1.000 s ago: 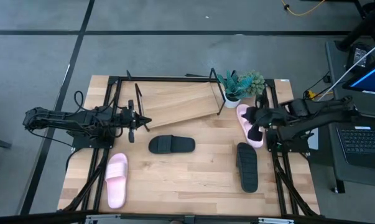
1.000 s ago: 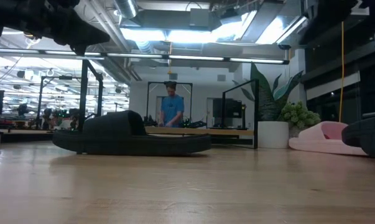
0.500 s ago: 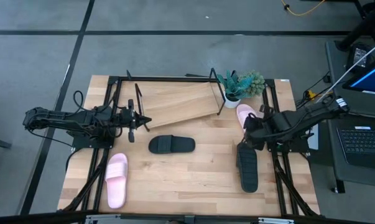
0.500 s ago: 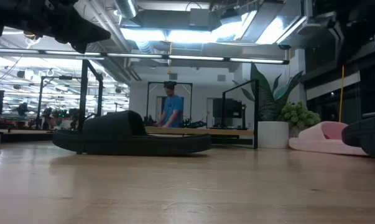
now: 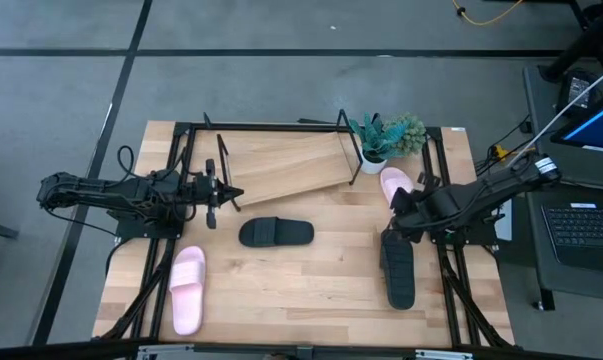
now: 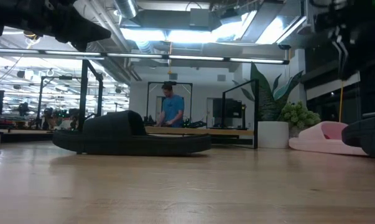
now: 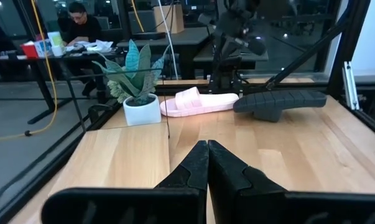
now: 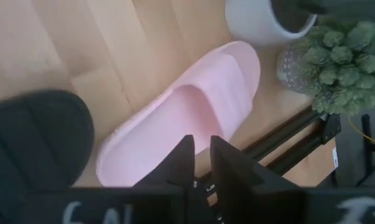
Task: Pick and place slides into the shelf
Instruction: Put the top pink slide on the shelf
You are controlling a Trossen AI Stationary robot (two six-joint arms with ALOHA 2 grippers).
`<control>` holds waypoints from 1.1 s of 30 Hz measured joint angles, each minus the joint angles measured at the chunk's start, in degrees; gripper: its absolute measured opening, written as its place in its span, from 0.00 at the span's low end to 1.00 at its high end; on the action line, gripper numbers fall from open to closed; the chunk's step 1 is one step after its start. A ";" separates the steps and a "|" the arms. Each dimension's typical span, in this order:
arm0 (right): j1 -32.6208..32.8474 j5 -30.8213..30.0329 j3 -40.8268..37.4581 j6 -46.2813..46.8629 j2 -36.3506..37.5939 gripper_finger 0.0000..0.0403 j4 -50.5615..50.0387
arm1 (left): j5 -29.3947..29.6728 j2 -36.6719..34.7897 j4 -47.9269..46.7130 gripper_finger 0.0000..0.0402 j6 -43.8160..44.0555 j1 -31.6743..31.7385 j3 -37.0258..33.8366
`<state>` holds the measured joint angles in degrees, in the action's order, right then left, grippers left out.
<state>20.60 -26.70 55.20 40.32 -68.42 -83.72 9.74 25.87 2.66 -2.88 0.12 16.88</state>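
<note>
**A:** Where are your grippers?

**B:** My right gripper (image 5: 399, 214) hangs over the table's right side, above the near pink slide (image 5: 393, 183) and just behind the toe end of a black slide (image 5: 398, 268). My wrist camera looks down on that pink slide (image 8: 186, 118), with the black one (image 8: 35, 146) beside it. My right fingers (image 8: 178, 163) stand almost together, only a thin gap between them, and they grip nothing.

**A:** And your left one?

**B:** My left gripper (image 5: 224, 194) waits at the table's left side, just beside the left end of the shelf (image 5: 281, 165). Those fingers (image 7: 193, 168) are pressed flat against each other, empty.

**A:** Where are the slides?

**B:** All four lie on the tabletop (image 5: 301, 285); none is on the shelf. One black slide (image 5: 275, 232) lies crosswise mid-table, just in front of the shelf; in the low view it is the dark shape (image 6: 128, 134) in the middle. The second pink slide (image 5: 187, 288) lies at the front left. The other pink one rests at the right rear, near a potted plant (image 5: 373, 140) and a small green bushy plant (image 5: 408, 131). The second black slide lies lengthwise at the front right.

**A:** Anything behind the table?

**B:** A person in a blue top (image 6: 170, 109) stands far off in the room.
</note>
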 joint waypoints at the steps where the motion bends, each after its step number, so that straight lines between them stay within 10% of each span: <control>1: 0.00 -0.02 -1.44 -0.15 0.01 0.16 0.41 | 0.00 0.00 0.00 0.00 -0.48 0.00 0.00; 19: -1.42 -9.68 -10.52 -3.69 0.02 0.49 6.02 | 0.00 0.00 -0.04 0.00 -0.69 0.00 0.00; 33: -7.51 -5.39 -10.54 -14.47 0.02 0.43 11.18 | 0.00 0.00 -0.07 0.00 -0.71 0.00 0.00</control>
<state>13.09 -32.09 44.66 25.85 -68.40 -72.54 9.74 25.87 2.59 -3.60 0.12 16.88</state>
